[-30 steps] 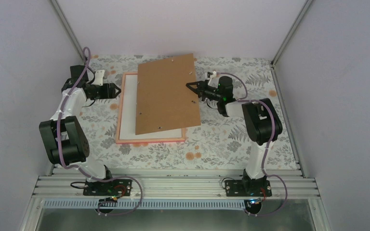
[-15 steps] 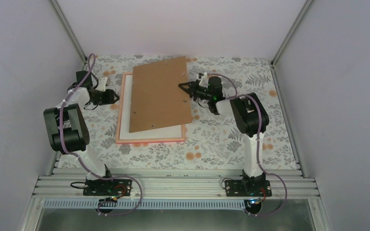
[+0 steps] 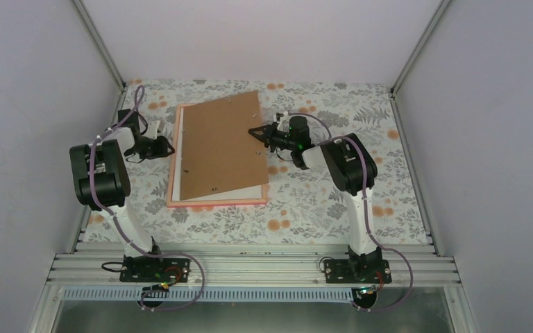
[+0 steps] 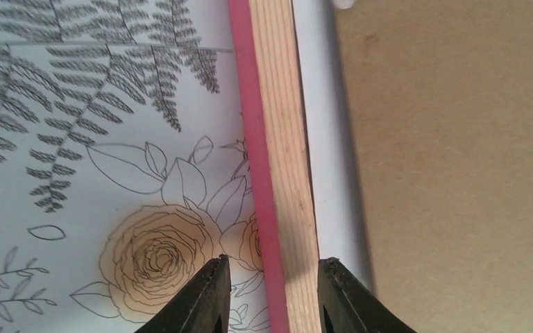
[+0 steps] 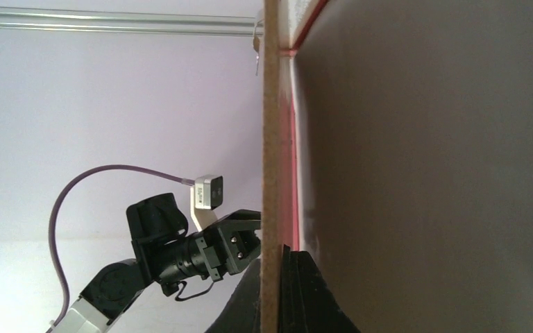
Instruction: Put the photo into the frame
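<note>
Two hands on the job, top view first. The frame (image 3: pixel 215 202) lies flat on the worktop (image 3: pixel 319 201). The photo (image 3: pixel 239 192), as I judge it, lies inside reverse-up and shows only white, so I cannot be sure of it from here. The backing board (image 3: pixel 218 146) sits skewed over both. The right hand (image 3: pixel 255 131) has it by its right edge, and the left hand (image 3: pixel 169 147) is at the frame's left rail. My read: closing the back is the step in hand. The next move calls for swinging the board square and lowering it inside the rails.

Left wrist view: the fingers (image 4: pixel 208 298) are released, set apart either side of the rail and not clearly touching it.

Right wrist view: the hand is clenched on the board, which is seen edge-on. It blocks about half the view, so the photo's picture side is hidden.
</note>
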Available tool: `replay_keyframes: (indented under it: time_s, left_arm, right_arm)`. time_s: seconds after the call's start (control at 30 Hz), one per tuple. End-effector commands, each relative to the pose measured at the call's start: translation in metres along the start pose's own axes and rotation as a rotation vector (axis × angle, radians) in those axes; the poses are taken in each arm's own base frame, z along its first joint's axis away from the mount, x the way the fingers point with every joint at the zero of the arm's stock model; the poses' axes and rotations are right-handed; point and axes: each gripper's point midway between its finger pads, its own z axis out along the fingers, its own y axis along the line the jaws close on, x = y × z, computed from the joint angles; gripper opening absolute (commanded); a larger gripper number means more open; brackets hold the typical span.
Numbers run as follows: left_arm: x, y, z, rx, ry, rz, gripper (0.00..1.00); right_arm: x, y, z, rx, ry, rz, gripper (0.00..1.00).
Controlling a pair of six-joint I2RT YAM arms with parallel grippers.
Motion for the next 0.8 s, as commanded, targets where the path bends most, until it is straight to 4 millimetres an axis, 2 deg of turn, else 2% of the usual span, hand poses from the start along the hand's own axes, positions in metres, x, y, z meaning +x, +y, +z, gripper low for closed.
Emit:
replay_keyframes:
  time_s: [0.0, 0.27, 0.4, 0.63, 0.7, 0.77]
  left_arm:
    - [0.010, -0.002, 0.011, -0.006, 0.025, 0.016, 0.33]
    - [0.024, -0.011, 0.024, 0.008, 0.068, 0.027, 0.32]
    - [0.028, -0.013, 0.027, 0.021, 0.077, 0.019, 0.31]
    - [0.034, -0.046, 0.033, 0.174, 0.080, 0.018, 0.31]
    - [0.035, -0.051, 0.033, 0.179, 0.078, 0.026, 0.32]
    - [0.033, -0.051, 0.031, 0.171, 0.069, 0.026, 0.32]
  right_arm:
    - [0.003, 0.008, 0.009, -0.034, -0.006, -0.028, 0.04]
    - [0.006, -0.014, 0.010, 0.027, -0.007, -0.026, 0.04]
    - [0.015, -0.019, 0.013, 0.045, 0.011, -0.050, 0.04]
    - [0.025, -0.031, 0.014, 0.084, 0.019, -0.045, 0.04]
    - [0.027, -0.034, 0.014, 0.098, 0.024, -0.045, 0.07]
    - [0.030, -0.036, 0.016, 0.122, 0.038, -0.058, 0.17]
